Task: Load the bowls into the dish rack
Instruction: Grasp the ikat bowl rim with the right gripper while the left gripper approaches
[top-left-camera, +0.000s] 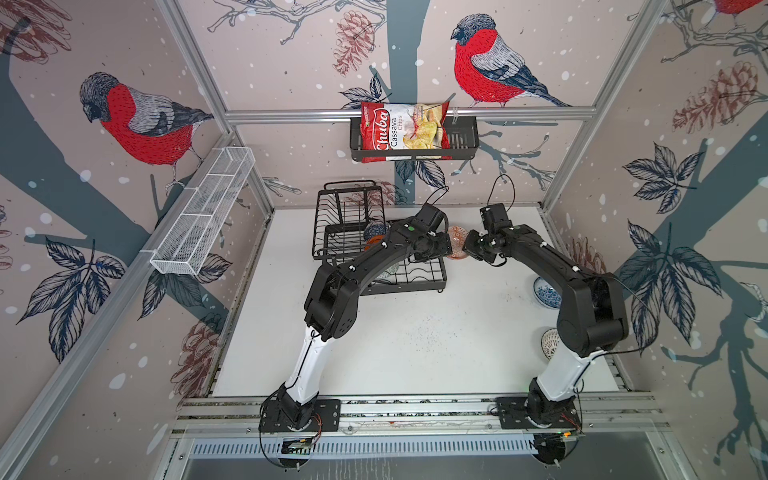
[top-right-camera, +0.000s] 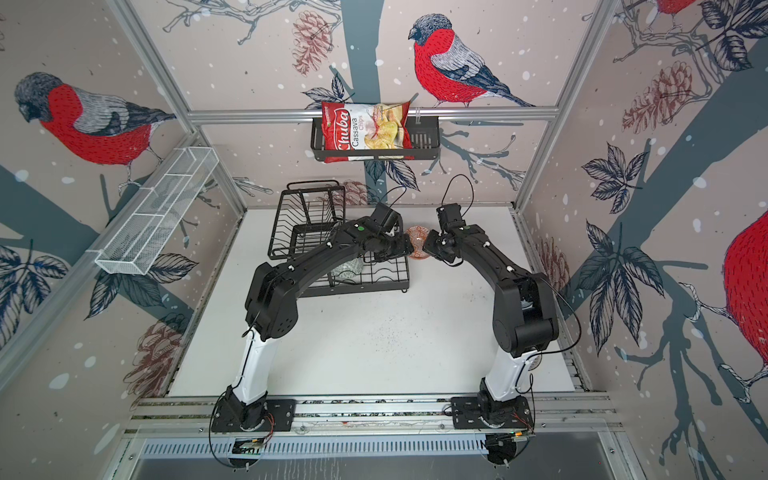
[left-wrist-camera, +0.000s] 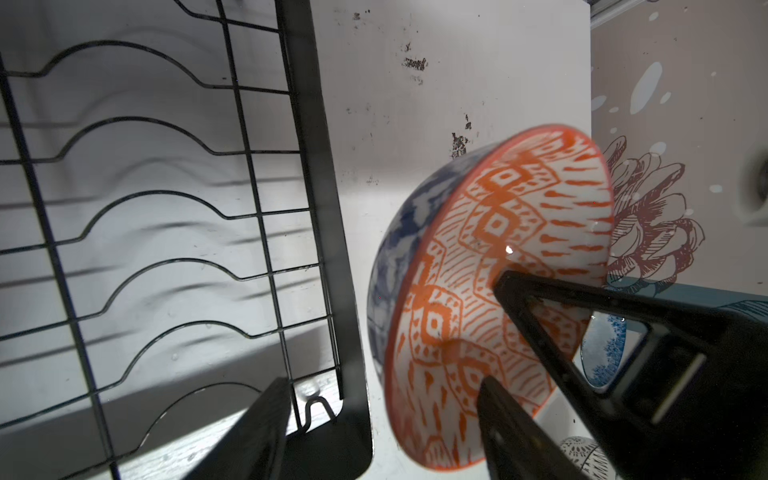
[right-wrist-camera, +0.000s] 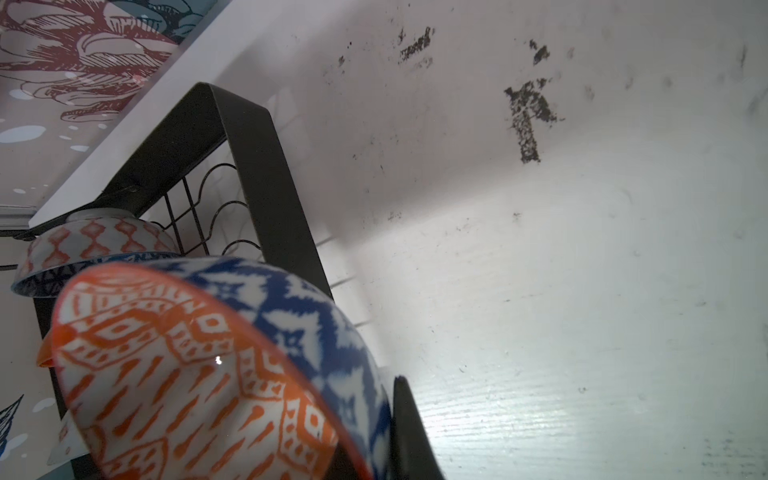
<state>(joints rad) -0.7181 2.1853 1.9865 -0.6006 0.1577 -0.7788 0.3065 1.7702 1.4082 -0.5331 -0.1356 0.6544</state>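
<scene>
While the right gripper (top-left-camera: 468, 246) clamps the bowl (left-wrist-camera: 498, 232) by its rim, the bowl hangs tilted on edge above the table (left-wrist-camera: 415, 104), just beside the rack (left-wrist-camera: 322, 208); the left gripper (left-wrist-camera: 380, 380) stands partly open astride the opposite rim, one finger inside and one outside. Whether either finger touches it, I cannot tell.

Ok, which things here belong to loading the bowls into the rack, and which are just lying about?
Job: dish rack; orange-patterned bowl pinched by the right gripper, with the left gripper open astride its rim; blue-flower bowl and lattice bowl on the table; grey-green bowl in the rack.
Lying about: chips bag; black shelf basket; white mesh basket.
</scene>
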